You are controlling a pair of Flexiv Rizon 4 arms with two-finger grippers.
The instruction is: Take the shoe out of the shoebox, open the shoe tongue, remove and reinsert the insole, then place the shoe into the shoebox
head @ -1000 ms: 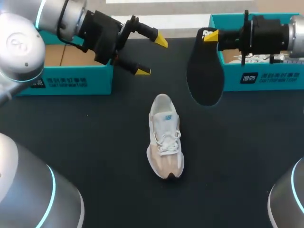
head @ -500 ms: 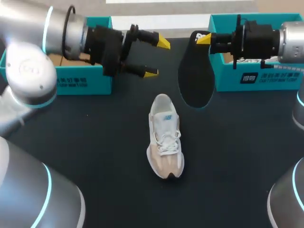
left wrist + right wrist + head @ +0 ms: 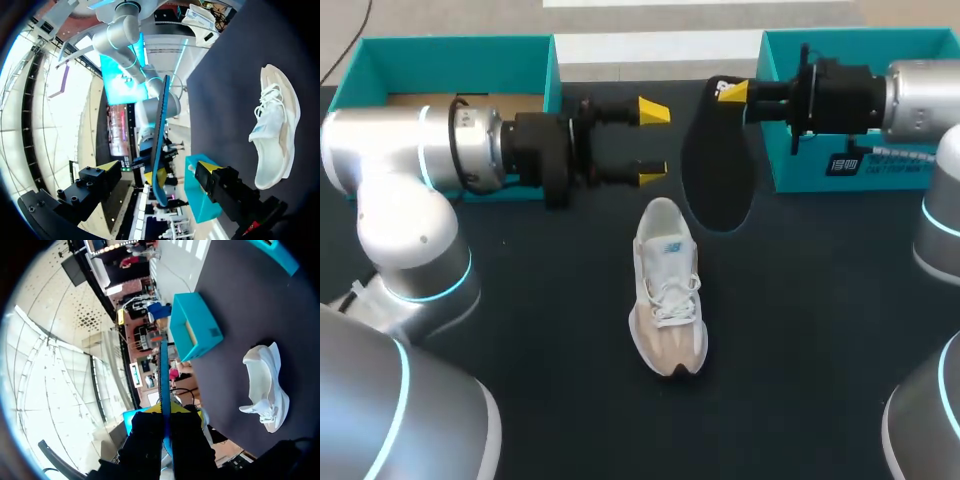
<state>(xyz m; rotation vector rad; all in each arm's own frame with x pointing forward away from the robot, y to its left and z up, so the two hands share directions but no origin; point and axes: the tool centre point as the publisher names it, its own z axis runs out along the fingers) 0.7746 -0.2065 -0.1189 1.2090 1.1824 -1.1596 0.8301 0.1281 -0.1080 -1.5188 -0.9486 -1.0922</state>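
The table (image 3: 540,330) is seen as matt black. The shoe (image 3: 666,285) is coloured white, with white laces, a pale beige panel toward the toe, a small blue mark on the tongue and a dark tip at the sole's end. The insole (image 3: 718,180) is black on its face; a teal edge is shown in the left wrist view. The left shoebox (image 3: 450,55) at the far left corner and the right shoebox (image 3: 815,170) at the far right corner are coloured teal; brown card is seen inside the former, and a black printed patch is carried on the front wall of the latter. The left gripper (image 3: 652,142) and the right gripper (image 3: 732,92) are black, tipped in bright yellow. The left arm (image 3: 380,160) and the right arm (image 3: 925,95) are silver, ringed with cyan light.
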